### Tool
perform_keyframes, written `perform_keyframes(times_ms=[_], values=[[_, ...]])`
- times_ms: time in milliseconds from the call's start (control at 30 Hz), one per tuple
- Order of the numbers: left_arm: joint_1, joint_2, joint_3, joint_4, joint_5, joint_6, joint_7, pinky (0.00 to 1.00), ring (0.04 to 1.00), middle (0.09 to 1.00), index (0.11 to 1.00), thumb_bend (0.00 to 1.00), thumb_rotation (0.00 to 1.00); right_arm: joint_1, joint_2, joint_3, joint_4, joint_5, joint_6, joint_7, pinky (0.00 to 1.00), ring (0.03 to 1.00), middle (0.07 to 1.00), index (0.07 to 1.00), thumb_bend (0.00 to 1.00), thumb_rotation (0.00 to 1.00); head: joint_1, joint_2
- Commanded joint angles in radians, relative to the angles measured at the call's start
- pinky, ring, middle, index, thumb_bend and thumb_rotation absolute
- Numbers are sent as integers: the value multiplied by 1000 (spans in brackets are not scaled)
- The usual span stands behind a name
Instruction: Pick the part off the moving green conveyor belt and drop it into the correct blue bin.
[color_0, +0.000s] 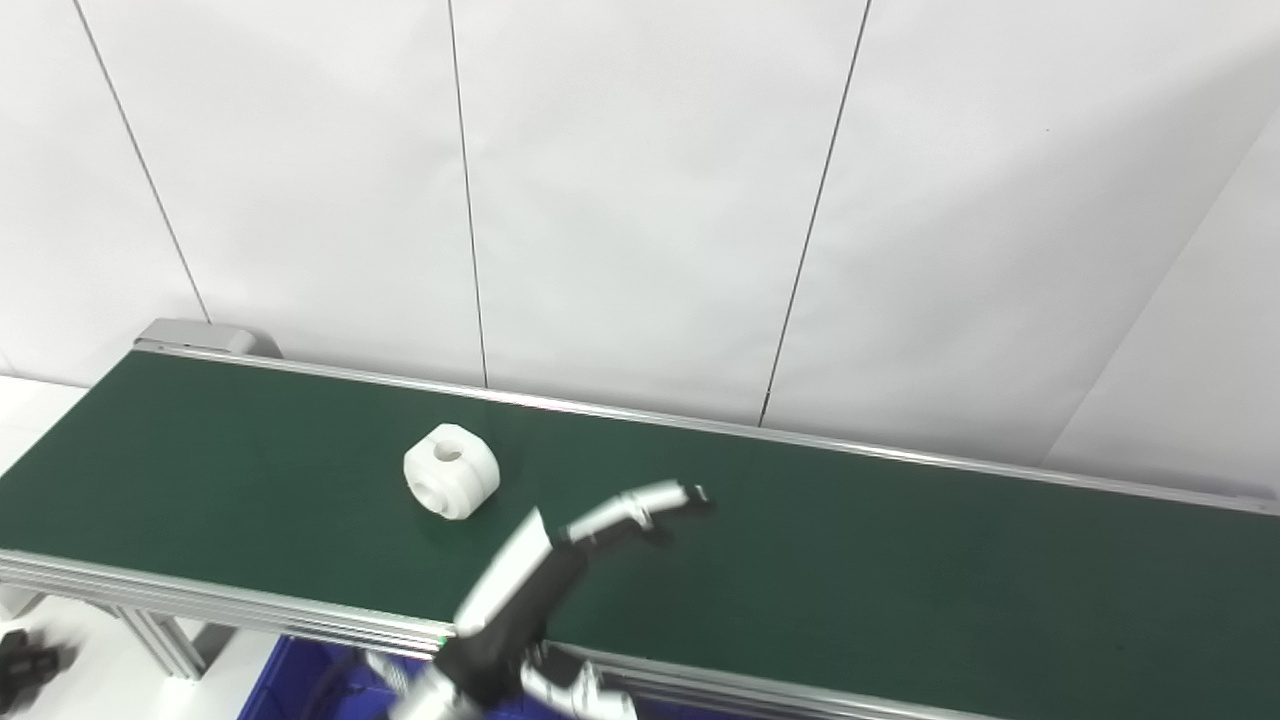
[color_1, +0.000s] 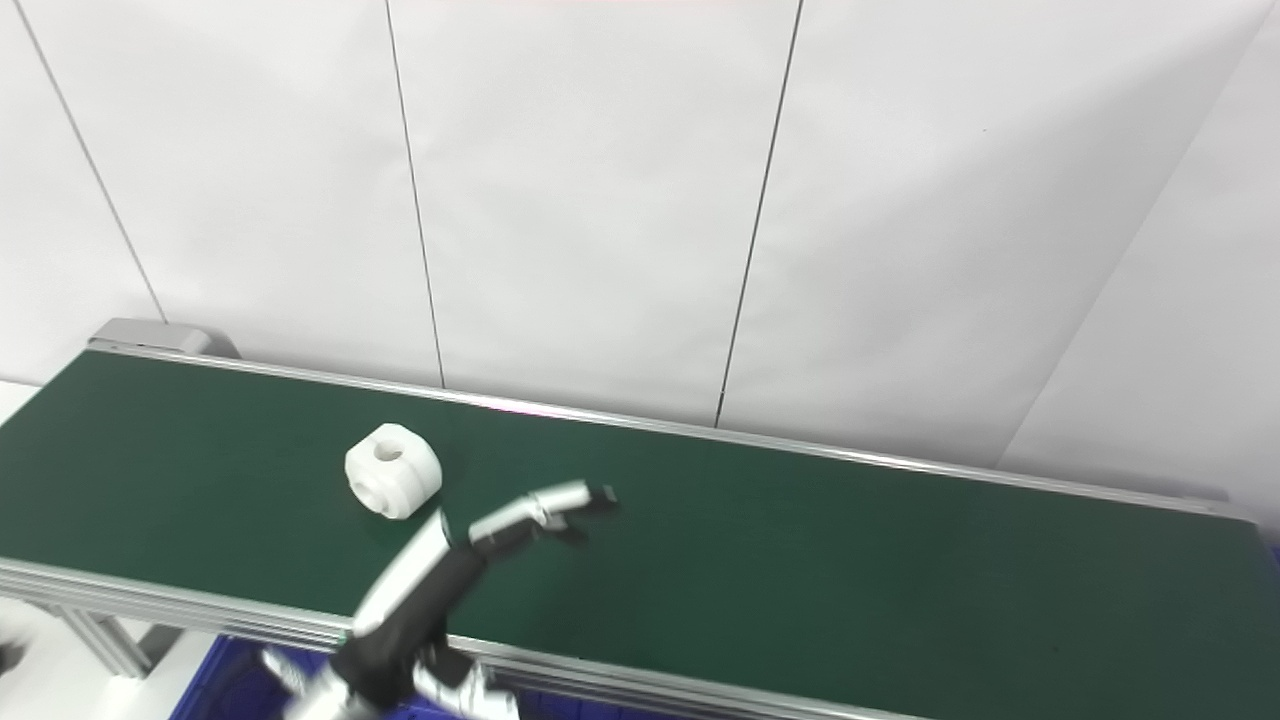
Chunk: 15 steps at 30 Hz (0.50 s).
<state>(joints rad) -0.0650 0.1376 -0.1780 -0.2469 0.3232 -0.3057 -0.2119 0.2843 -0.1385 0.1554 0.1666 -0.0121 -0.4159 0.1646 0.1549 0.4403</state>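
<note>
White wall panels back the green belt (color_0: 850, 560). From our left eye, the white part (color_0: 451, 471) lies on it, apart from our left hand (color_0: 560, 570), fingers spread and holding nothing. From our right eye, the blue bin (color_1: 235, 680) shows below that belt's near edge. We should lead the part's drift, closing squarely around it.

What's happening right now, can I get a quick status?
Left hand open over the green belt, holding nothing. Right hand not in view. White part on belt, beside the fingers, untouched. Nothing in the way.
</note>
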Motion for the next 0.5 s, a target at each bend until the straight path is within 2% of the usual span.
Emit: perform_keyframes(times_ms=[0,200,300,400,467], values=[[-61,28,25,-4,82,14,30,789,879,904,866,902,506,-3,2,1,-27,0,-54,-3,896,896,911,902,746,1000,1,2],[-178,108,48,55,298,58,44,742,879,892,863,868,452,-1,1,3,-33,-2,-54,-7,885,888,904,899,730,1000,-4,3],[-242,158,31,129,433,69,74,742,863,881,853,878,442,-2,-1,3,-33,-4,-54,-10,886,884,901,895,736,1000,-4,3],[-287,181,14,213,525,90,112,750,851,872,831,925,376,-1,-4,4,-34,-7,-54,-13,888,882,896,894,754,1000,-5,3],[-311,189,5,269,569,107,138,745,847,870,828,937,368,0,-5,3,-33,-3,-54,-9,890,882,896,894,757,1000,-5,4]])
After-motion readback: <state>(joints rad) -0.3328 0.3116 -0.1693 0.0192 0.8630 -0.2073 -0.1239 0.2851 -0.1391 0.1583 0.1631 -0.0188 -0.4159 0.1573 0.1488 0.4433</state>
